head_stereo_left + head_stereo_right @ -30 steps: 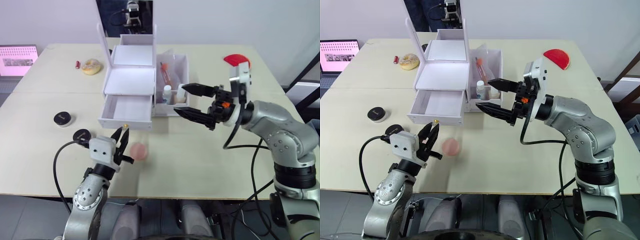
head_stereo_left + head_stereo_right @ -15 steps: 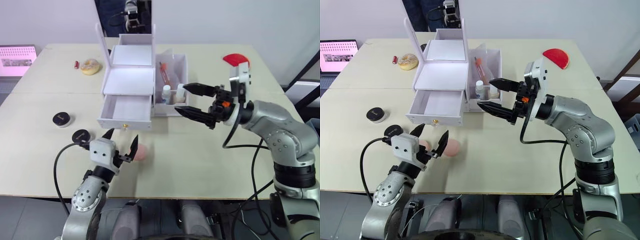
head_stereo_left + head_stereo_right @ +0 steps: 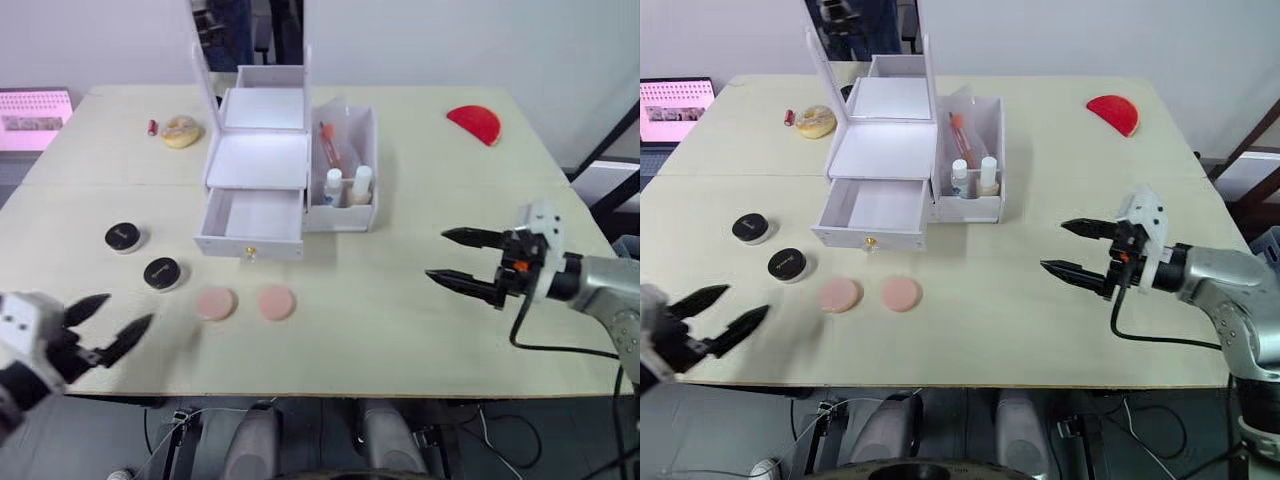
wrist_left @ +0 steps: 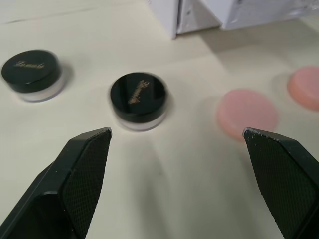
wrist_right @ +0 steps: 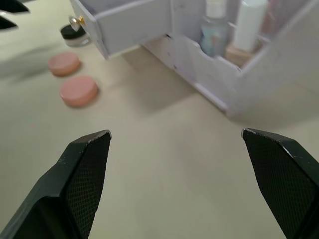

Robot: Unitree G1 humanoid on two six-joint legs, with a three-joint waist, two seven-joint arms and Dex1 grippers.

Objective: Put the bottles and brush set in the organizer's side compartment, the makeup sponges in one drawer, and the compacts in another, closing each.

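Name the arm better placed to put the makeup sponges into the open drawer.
Left. The open left gripper is on the same side as the makeup sponges, facing them; the right gripper is farther from them, across the table.

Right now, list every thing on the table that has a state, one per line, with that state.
Lower drawer: pulled open, empty.
Upper drawer: open, empty.
Mirror: upright.
Bottles: standing in the side compartment.
Brush set: leaning in that compartment.
Makeup sponges: flat on the table.
Compacts: lids on, on the table.
Left gripper: open.
Right gripper: open.
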